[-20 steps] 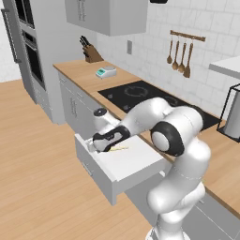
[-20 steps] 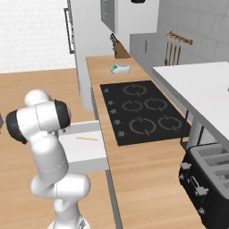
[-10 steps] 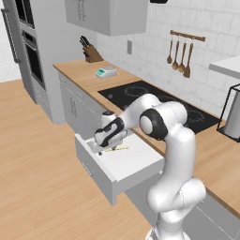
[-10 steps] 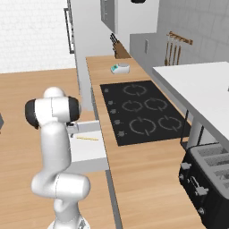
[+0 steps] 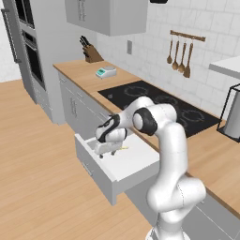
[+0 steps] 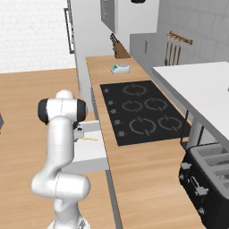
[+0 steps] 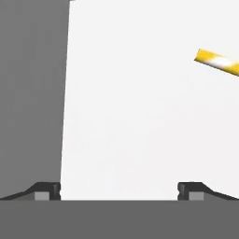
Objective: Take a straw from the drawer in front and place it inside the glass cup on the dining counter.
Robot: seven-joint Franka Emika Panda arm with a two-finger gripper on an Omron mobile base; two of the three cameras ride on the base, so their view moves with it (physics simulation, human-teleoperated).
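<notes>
The drawer stands pulled out below the wood worktop, its white inside showing. The straw, a thin yellow stick, lies on the drawer floor near the back. My gripper hangs low inside the drawer just left of the straw, open, with nothing between its fingers. In the hand view the gripper faces the white drawer floor, with the straw at the upper right, off to one side of the jaws. From the right base view the straw lies in the drawer beside my hand. The glass cup is out of view.
A black hob sits in the worktop behind the drawer. Further back are a knife block and a small white scale. A black toaster stands at the right. The drawer's grey front wall is close to one fingertip.
My elbow has swung up and over towards the worktop while the hand stayed over the drawer and sank lower into it. The straw has not moved. The jaws stay open.
</notes>
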